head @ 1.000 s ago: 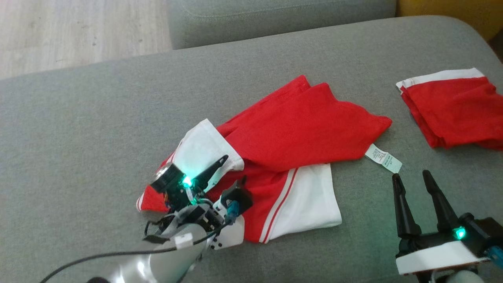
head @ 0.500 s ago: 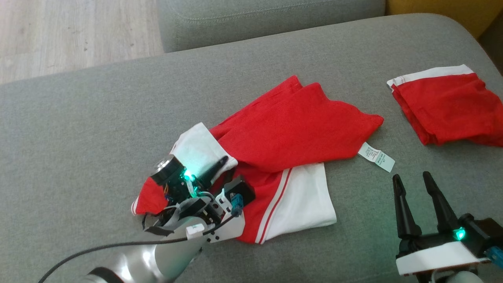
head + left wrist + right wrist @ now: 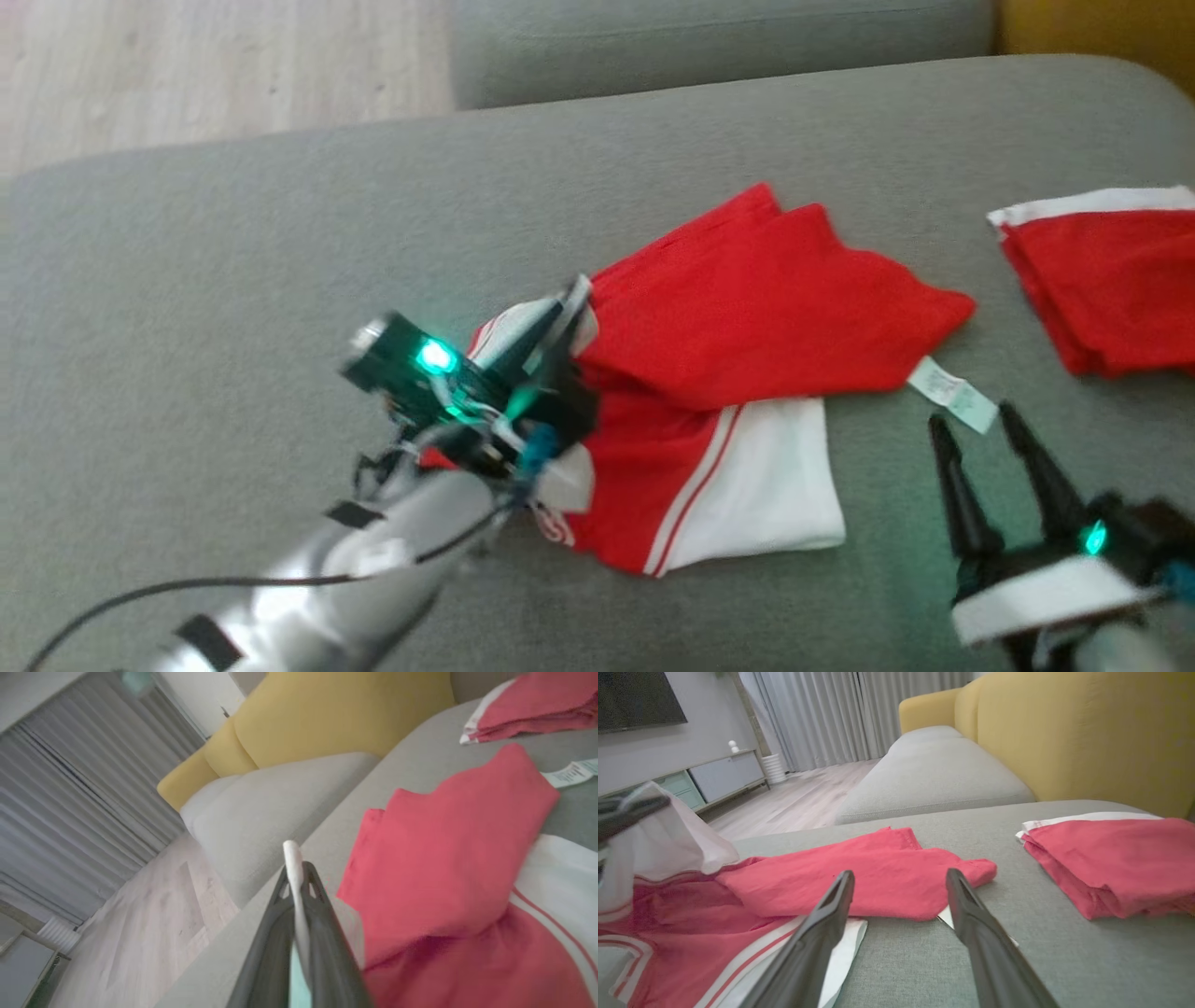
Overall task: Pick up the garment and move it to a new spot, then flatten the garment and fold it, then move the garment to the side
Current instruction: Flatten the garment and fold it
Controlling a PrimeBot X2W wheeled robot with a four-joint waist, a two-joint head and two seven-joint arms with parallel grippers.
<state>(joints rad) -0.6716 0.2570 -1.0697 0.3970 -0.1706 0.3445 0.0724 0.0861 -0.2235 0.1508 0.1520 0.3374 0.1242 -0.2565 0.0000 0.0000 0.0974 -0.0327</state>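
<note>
1. The garment (image 3: 766,317) is red with white panels and thin red-and-white stripes. It lies crumpled near the middle of the grey sofa (image 3: 233,280) seat, with a red part folded over the top and a white panel spread flat at the near edge.
2. Its left white corner is raised off the seat, pinched in the left hand (image 3: 565,308). In the left wrist view, the two dark fingers of the left hand (image 3: 295,868) are closed together on a thin white edge of fabric that sticks out past their tips.
3. A white care label (image 3: 952,397) trails from the garment's right side onto the cushion. It carries small print, which is too blurred to read.
4. The right hand (image 3: 971,418) is just beside that label, on the near side of it. Its fingers are spread wide, it grips nothing, and it is clear of the cloth.
5. A folded red garment (image 3: 1102,280) with a white band along its far edge lies well apart at the right end of the seat.
6. In the right wrist view, a yellow backrest (image 3: 1087,732) rises behind the seat. Beyond it are a pale wood floor (image 3: 798,798), grey curtains (image 3: 831,714) and a low cabinet (image 3: 724,774) by the wall.
</note>
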